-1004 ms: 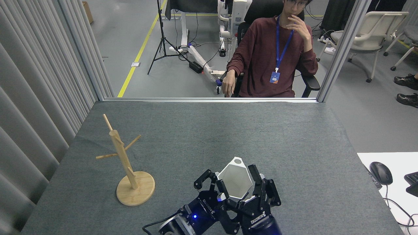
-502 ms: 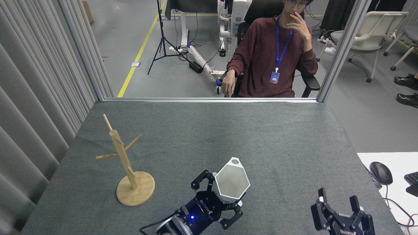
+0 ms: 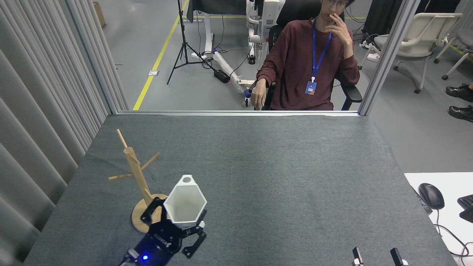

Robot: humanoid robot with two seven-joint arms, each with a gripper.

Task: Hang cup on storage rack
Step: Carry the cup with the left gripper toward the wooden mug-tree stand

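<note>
At lower left of the frame, the left gripper (image 3: 176,226) grasps the white faceted cup (image 3: 184,202) from below, its open mouth facing the camera and its holed tab handle uppermost. The cup sits just right of the wooden mug tree (image 3: 142,186), overlapping its disc base. At the bottom right edge, only the right gripper's (image 3: 375,256) parted fingertips show, holding nothing.

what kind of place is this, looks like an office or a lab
Most likely a robotics lab or test cell: a felt-covered table fenced by curtains, a tripod stand on a floor marked with yellow tape, and office chairs behind.
</note>
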